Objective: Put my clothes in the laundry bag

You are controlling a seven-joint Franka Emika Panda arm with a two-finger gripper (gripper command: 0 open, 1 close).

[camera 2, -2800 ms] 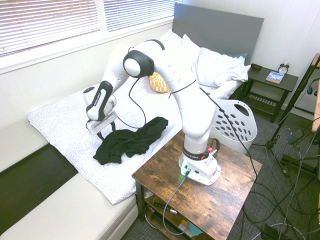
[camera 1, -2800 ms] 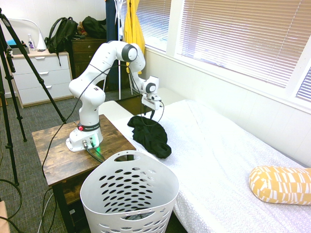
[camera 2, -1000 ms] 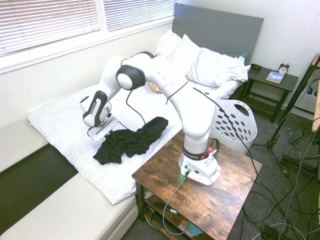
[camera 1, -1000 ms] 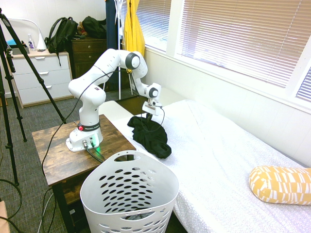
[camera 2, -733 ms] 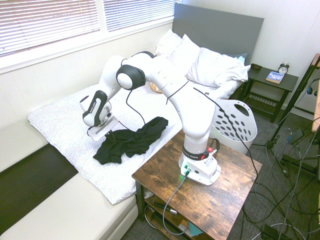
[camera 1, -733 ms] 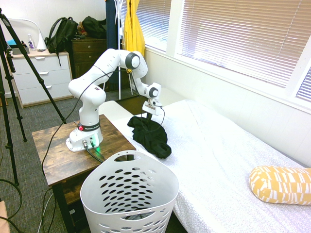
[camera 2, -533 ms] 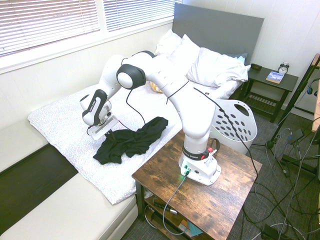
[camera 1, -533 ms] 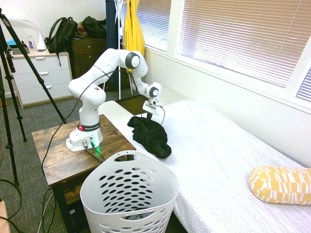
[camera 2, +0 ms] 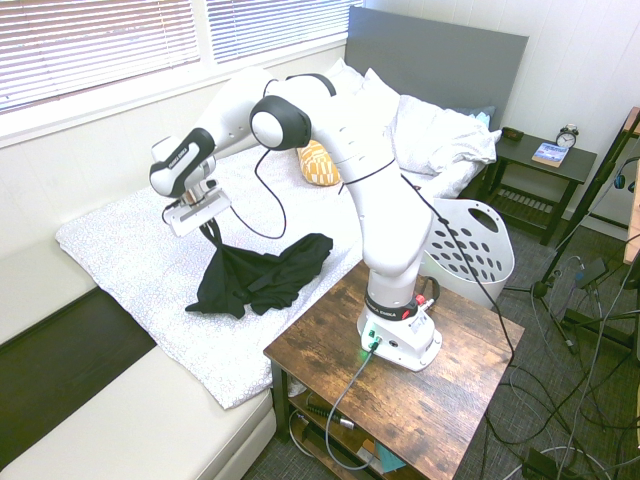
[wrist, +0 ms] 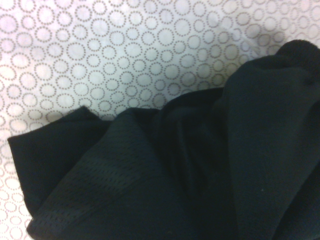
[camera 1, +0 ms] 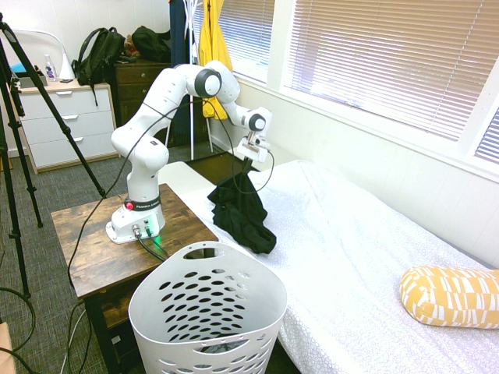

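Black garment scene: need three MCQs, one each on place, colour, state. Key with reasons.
1. Where does the white plastic basket with oval holes stand?
A) on the bed
B) beside the wooden table
C) under the window
2. What colours is the patterned bolster on the bed?
A) yellow and white
B) blue and white
C) red and grey
3. How is the black fabric garment now?
A) wholly in the basket
B) flat, untouched
C) partly lifted by the gripper

1 B: the basket stands next to the table.
2 A: yellow with white shapes shows on the bolster.
3 C: the garment rises to a peak at the gripper, the rest lying on the bed.
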